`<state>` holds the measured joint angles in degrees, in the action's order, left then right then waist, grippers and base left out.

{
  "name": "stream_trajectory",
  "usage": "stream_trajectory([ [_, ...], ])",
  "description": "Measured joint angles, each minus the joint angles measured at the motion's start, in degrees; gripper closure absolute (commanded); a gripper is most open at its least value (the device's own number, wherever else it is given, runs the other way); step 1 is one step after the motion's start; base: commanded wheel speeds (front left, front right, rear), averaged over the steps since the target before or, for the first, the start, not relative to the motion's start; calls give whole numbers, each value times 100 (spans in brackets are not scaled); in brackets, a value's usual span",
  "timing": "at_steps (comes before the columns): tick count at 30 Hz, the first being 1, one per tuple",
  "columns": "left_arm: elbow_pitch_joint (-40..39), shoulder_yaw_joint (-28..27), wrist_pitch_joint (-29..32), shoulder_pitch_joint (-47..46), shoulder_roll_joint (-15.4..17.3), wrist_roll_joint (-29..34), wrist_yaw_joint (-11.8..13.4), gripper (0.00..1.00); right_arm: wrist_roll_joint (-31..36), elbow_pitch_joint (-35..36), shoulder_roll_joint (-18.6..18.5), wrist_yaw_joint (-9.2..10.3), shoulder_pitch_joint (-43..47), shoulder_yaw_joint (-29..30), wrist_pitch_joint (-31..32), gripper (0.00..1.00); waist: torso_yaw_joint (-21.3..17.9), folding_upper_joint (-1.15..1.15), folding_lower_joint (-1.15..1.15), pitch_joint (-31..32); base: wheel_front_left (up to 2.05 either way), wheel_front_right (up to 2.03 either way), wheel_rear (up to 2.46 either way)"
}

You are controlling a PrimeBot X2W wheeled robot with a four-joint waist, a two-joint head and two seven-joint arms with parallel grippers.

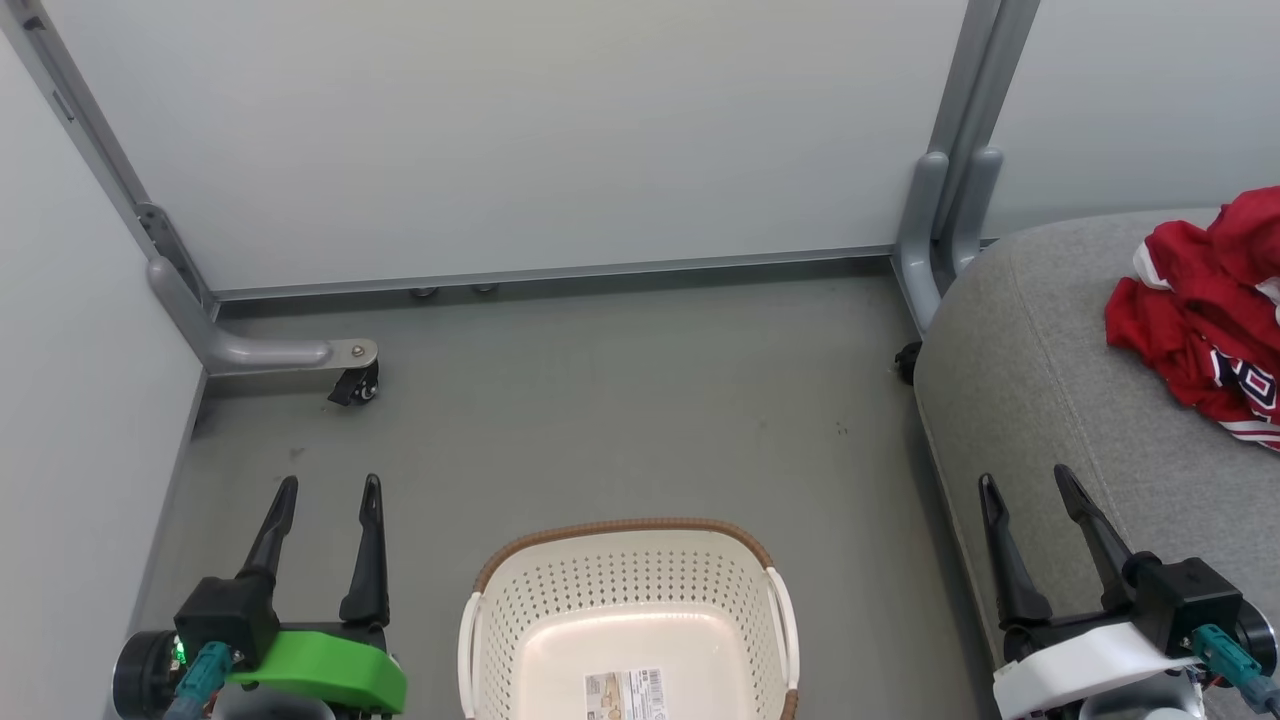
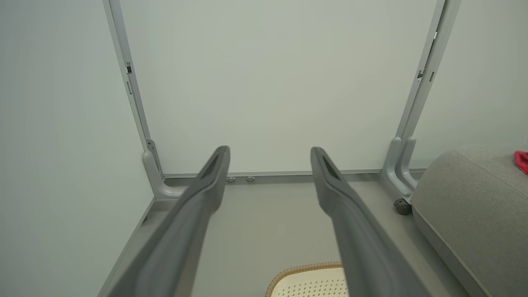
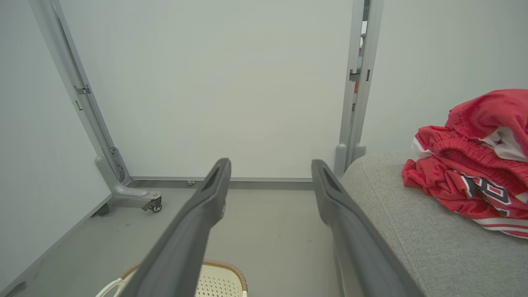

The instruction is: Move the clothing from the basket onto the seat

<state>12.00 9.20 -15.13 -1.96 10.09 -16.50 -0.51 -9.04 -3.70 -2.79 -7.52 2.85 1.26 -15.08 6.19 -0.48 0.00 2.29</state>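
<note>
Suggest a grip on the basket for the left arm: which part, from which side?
Probably the white side handle on the left of the basket, nearest the left gripper, which stands open beside it. Come from above and the left, one finger inside the wall, one outside. The handle is a narrow band along the rim; the rounded perforated walls offer no edge to pinch.

Head: high, looking steeply down; basket (image 1: 620, 580) nearest.
Wrists: low over the floor (image 2: 268, 214), facing the far partition (image 2: 268, 82).
Shared: partition, basket, seat (image 1: 1050, 400) at right.
</note>
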Motion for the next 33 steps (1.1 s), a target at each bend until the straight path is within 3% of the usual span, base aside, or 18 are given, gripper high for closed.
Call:
stream_trajectory([
  [1, 4, -5, 0, -1, -3, 1, 0, 0, 1, -4, 0, 0, -1, 1, 0, 0, 3, 0, 0, 0, 0, 0, 0],
  [2, 8, -11, 0, -1, -5, 3, 0, 100, 0, -8, 0, 0, -1, 2, 0, 100, 6, 0, 0, 1, 0, 0, 0],
  [8, 299, 24, 33, 87, -70, -69, -1, 100, -51, -293, 59, 0, 75, -25, 22, 100, 2, 0, 0, 0, 0, 0, 0],
  [33, 237, -457, 697, 64, -271, -2356, -135, 100, -2592, -548, 56, 0, -147, 135, 678, 100, -124, 0, 0, -44, 0, 0, 0],
])
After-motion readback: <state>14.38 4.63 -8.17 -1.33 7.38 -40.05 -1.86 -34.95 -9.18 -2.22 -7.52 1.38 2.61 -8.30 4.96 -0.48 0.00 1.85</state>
